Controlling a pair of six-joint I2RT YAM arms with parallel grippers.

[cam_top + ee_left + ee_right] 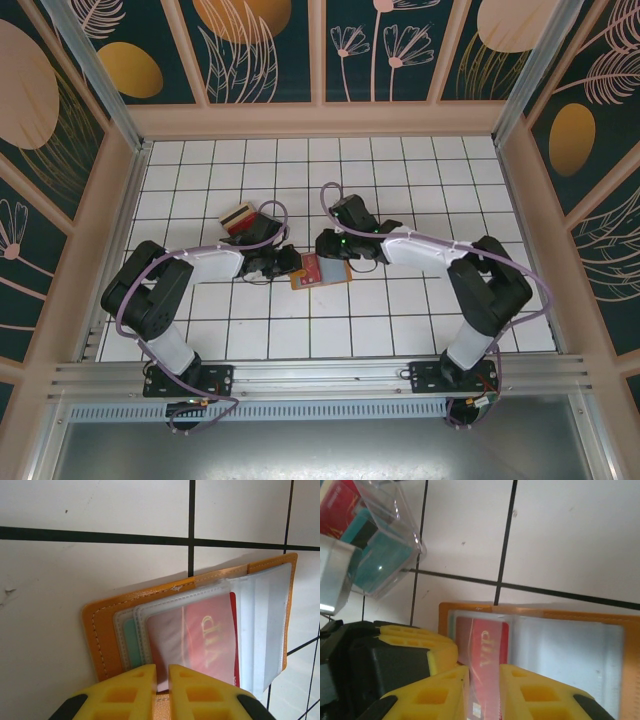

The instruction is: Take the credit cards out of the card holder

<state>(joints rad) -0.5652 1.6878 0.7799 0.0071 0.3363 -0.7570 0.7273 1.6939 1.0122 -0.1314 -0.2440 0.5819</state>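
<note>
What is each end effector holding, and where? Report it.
Left end effector pinches the card holder at its near edge. Right end effector holds nothing, part open above the card holder.

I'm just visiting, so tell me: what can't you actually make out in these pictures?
- Top view: the card holder is partly covered by the left tool and right tool. Its cards are too small to count.
- Left wrist view: the red card has lettering blurred by a cloudy pocket, and the left tool hides its lower edge. The teal card is only a sliver.
- Right wrist view: the clear box is cut off at the top-left edge.
</note>
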